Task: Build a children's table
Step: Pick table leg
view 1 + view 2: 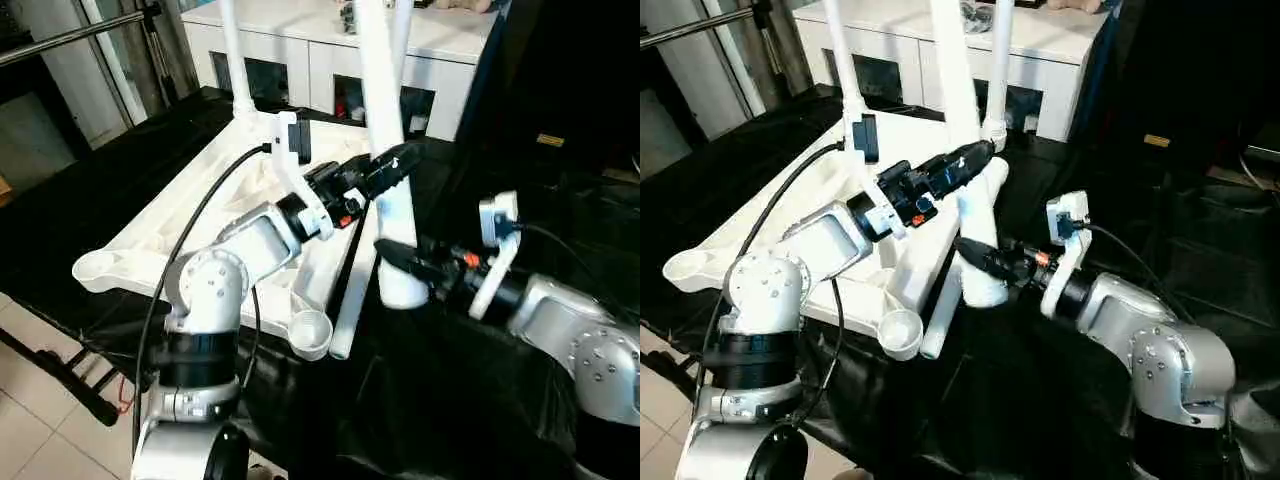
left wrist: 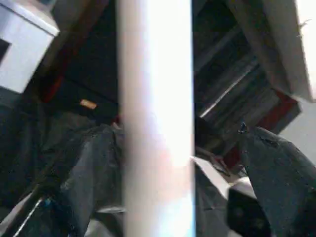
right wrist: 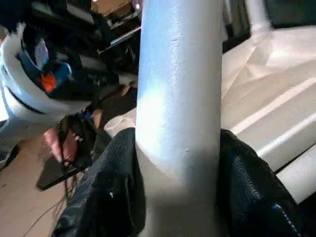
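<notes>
Third leg (image 1: pixel 385 120) is held upright in the air, to the right of the inverted tabletop's (image 1: pixel 200 215) near-right corner. Left gripper (image 1: pixel 395 165) fingers straddle it higher up, right gripper (image 1: pixel 392 262) fingers clamp its base. Two legs already seated at far corners; fourth leg (image 1: pixel 352 300) lies beside. Next: close left gripper on third leg.

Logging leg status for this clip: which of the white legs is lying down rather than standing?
The loose leg lying flat beside the tabletop, near its empty corner socket. The others are upright.
</notes>
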